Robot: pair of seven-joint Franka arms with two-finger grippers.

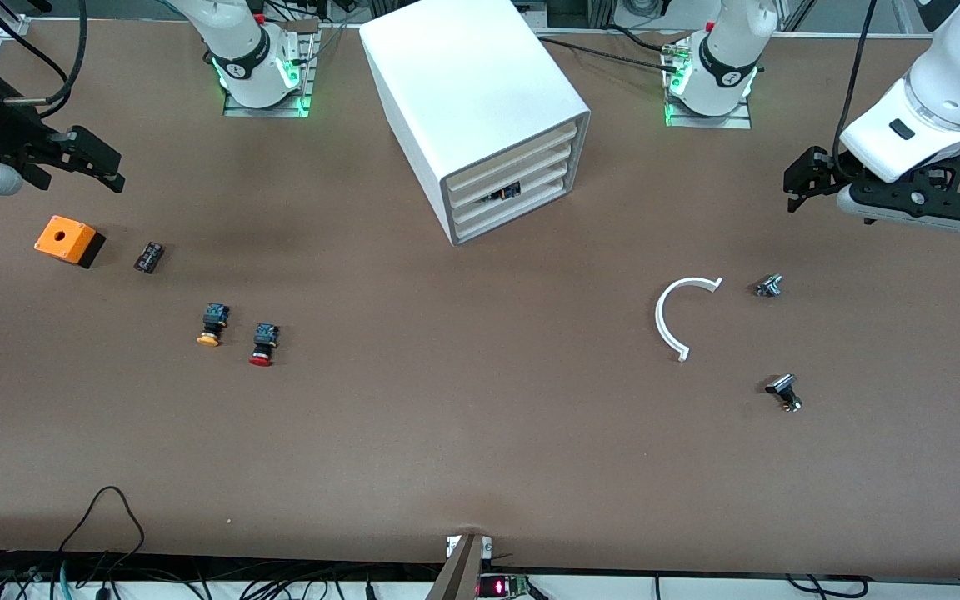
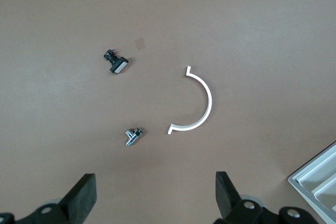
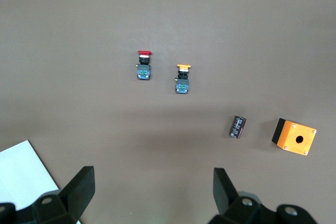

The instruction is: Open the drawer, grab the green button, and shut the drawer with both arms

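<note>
Drawers all shut in cabinet (image 1: 480,108); both arms wait high over the worktop (image 1: 480,433) ends.

Something dark with a blue-yellow glint shows through the gap at the third drawer (image 1: 503,193) down, possibly the button; too hidden to tell cap colour or axis. Cabinet's front faces the front camera, skewed toward the left arm's end. Left gripper (image 2: 156,200) over bare worktop near white arc (image 1: 680,315), fingers wide, empty. Right gripper (image 3: 153,196) near orange box (image 1: 68,240), fingers wide, empty.

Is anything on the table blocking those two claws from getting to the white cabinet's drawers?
Nothing visible does. The brown table in front of the cabinet and its drawers is bare. The left claw and the right claw hang open near the table's two ends.
</note>
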